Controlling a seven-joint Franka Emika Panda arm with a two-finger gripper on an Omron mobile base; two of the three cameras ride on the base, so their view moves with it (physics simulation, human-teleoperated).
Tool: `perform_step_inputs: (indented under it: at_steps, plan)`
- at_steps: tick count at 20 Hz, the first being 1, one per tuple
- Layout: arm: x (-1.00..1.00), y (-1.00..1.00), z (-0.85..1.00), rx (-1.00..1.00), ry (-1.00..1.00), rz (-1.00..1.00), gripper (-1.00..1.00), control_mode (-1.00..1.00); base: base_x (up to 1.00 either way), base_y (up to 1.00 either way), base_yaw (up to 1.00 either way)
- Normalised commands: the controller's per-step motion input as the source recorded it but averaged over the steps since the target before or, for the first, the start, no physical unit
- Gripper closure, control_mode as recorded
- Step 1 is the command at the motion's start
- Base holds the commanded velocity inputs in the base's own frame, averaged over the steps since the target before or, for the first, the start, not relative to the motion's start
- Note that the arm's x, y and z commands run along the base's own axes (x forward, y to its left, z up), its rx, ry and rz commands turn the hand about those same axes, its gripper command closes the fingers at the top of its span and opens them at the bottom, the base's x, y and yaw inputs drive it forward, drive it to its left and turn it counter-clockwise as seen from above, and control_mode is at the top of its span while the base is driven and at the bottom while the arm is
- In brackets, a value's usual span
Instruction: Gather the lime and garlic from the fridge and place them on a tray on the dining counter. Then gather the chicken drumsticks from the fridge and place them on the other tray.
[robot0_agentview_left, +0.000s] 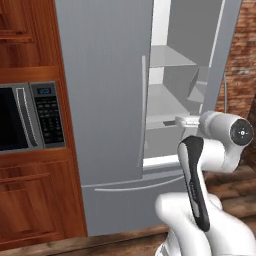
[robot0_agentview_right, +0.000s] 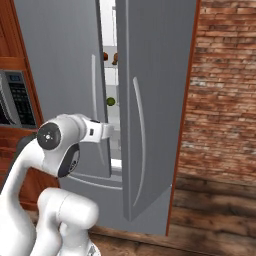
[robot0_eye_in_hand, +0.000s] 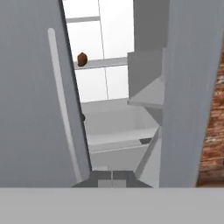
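Grey fridge (robot0_agentview_right: 150, 100) holds one lime (robot0_agentview_right: 110, 101), two drumsticks (robot0_agentview_right: 115, 59).

A home kitchen — rendered, not filmed. A tall grey steel French-door fridge (robot0_agentview_left: 107, 100) with slim vertical handles stands with its right door ajar, showing a white interior with clear glass shelves (robot0_eye_in_hand: 103, 62) that carry a small reddish-brown piece of food (robot0_eye_in_hand: 82, 58) and a small round dark green fruit (robot0_agentview_right: 110, 101). Beside it a black-and-silver built-in microwave (robot0_agentview_left: 31, 116) sits in reddish wooden cabinets (robot0_agentview_left: 35, 200) — a red brick wall (robot0_agentview_right: 225, 90) and wooden plank floor (robot0_agentview_right: 210, 210) lie to the other side.
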Motion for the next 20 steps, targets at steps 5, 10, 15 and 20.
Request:
perform_step_inputs:
  at_steps: [5, 10, 15, 20]
  plan:
    - [0.48, 0.03, -0.45, 0.00, -0.12, -0.12, 1.00, -1.00, 0.00, 0.00, 0.00]
    - [0.31, 0.00, -0.26, 0.00, -0.04, -0.23, 1.00, -1.00, 0.00, 0.00, 0.00]
    - [0.35, 0.00, -0.05, 0.00, -0.02, -0.12, 1.00, -1.00, 0.00, 0.00, 0.00]
    - [0.48, -0.02, -0.10, 0.00, 0.00, 0.00, 1.00, -1.00, 0.00, 0.00, 0.00]
